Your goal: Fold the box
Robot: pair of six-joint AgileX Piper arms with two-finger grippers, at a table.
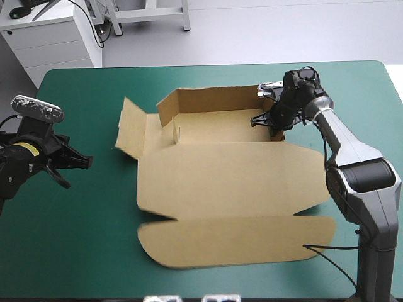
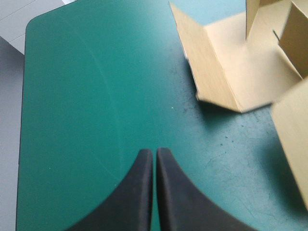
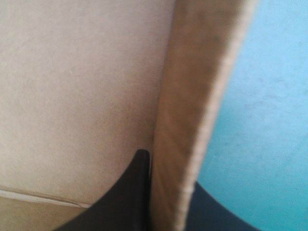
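Your box (image 1: 227, 170) sits mid-table on the teal-green cover (image 1: 82, 239), far walls raised, lid flat on the near side. Your right gripper (image 1: 262, 119) pinches its right wall. Your left gripper (image 2: 154, 153), fingers pressed together, hovers at the left, apart from the board.

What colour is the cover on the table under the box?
Teal-green, plain with no pattern; the cover shows best in the high view.

You get bright, even light; the brown box (image 1: 227, 170) throws soft, thin shadows on the teal-green cover (image 1: 88, 220).
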